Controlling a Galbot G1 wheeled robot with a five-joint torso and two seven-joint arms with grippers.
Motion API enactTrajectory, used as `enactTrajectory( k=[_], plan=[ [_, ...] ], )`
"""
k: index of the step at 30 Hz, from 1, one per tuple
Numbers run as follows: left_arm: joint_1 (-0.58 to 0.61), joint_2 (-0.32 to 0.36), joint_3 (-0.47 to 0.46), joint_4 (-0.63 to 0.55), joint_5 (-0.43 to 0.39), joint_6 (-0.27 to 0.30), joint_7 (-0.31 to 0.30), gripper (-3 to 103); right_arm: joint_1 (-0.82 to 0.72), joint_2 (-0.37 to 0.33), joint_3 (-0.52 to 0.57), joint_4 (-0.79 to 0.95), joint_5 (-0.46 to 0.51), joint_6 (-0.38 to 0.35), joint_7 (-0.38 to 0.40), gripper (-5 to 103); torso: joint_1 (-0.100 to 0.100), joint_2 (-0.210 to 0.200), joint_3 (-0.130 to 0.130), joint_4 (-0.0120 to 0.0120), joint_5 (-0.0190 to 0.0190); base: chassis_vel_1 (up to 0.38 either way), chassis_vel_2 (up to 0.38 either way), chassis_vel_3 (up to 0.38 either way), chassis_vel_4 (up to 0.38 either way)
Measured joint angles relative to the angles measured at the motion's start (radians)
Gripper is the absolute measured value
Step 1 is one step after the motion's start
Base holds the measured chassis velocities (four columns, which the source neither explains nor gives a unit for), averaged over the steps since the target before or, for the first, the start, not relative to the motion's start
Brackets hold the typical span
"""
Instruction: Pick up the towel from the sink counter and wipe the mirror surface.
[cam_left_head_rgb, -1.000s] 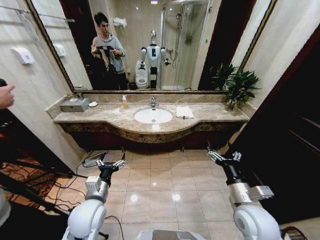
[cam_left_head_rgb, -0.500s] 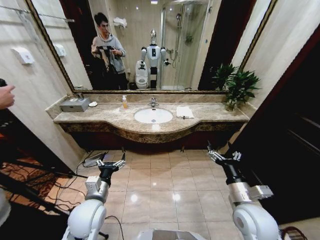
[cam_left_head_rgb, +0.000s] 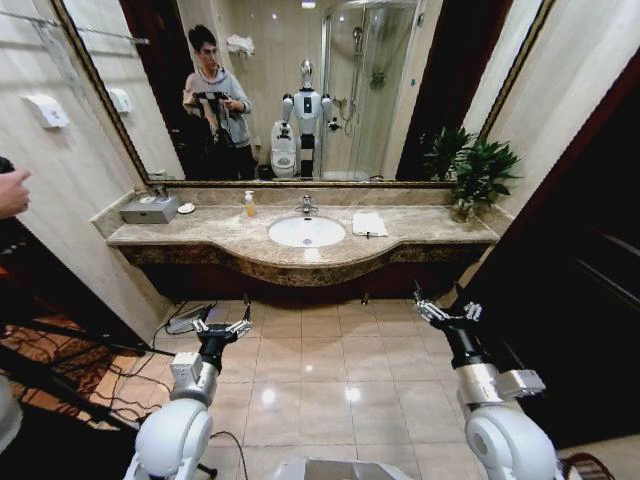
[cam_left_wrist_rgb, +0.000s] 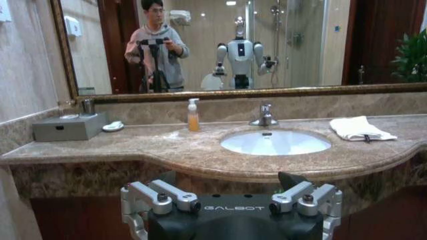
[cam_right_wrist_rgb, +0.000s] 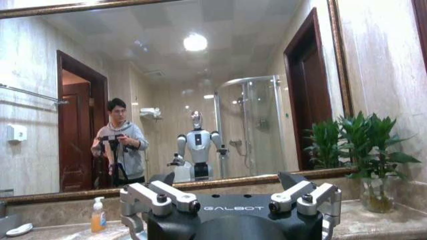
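Towel (cam_left_head_rgb: 369, 223) lies folded flat on the marble surface (cam_left_head_rgb: 230, 238), just beside the white oval basin (cam_left_head_rgb: 307, 231) on the robot's right, near the chrome faucet (cam_left_head_rgb: 307, 204) and well short of the potted plant (cam_left_head_rgb: 478, 172) at the far right end; placement there leaves it reachable from the bulging front edge. A small dark item rests on its near edge, identity unclear. Mirror surface (cam_left_head_rgb: 300, 90) rises directly behind the backsplash and spans the full width, so the wipe target sits above and beyond the cloth. Robot stands back on the tiled floor (cam_left_head_rgb: 320, 370), well apart from the surface. Left tool (cam_left_head_rgb: 222, 327) is held low and forward at the left, fingers spread apart, holding nothing. Right tool (cam_left_head_rgb: 443, 312) is held likewise at the right, fingers apart, holding nothing, and is the nearer to the towel's side. Soap bottle (cam_left_head_rgb: 249, 204), grey box (cam_left_head_rgb: 149, 209) and small round dish (cam_left_head_rgb: 186, 208) sit on the left portion. Judgement: pickup not yet begun; approach stage.
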Motion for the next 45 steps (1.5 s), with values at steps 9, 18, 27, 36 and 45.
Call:
enactTrajectory(
  k=[9,18,27,36,45],
  plan=[
    [0.000,0.000,0.000,0.000,0.000,0.000,0.000,100,0.004,0.000,-0.002,-0.013,0.000,0.015,-0.001,100,0.000,0.000,0.000,-0.0001,0.0000,-0.029,0.020,0.026,-0.018],
    [0.000,0.000,0.000,0.000,0.000,0.000,0.000,100,0.007,-0.002,-0.001,-0.018,0.002,0.028,-0.001,100,0.000,0.000,0.000,0.0001,0.0001,-0.145,0.157,0.155,-0.153],
    [0.000,0.000,0.000,0.000,0.000,0.000,0.000,100,0.019,-0.005,-0.004,-0.033,0.004,0.031,-0.001,100,0.000,0.000,0.000,0.0002,0.0002,-0.239,0.243,0.244,-0.257],
    [0.000,0.000,0.000,0.000,0.000,0.000,0.000,100,0.026,-0.006,-0.007,-0.042,0.008,0.035,0.001,100,0.001,0.000,0.000,-0.0008,-0.0017,-0.350,0.338,0.345,-0.338],
    [0.000,0.000,0.000,0.000,0.000,0.000,0.000,100,0.038,-0.012,-0.025,-0.041,0.014,0.032,0.026,100,0.001,-0.001,0.000,0.0000,0.0004,-0.269,0.309,0.264,-0.242]
  ],
)
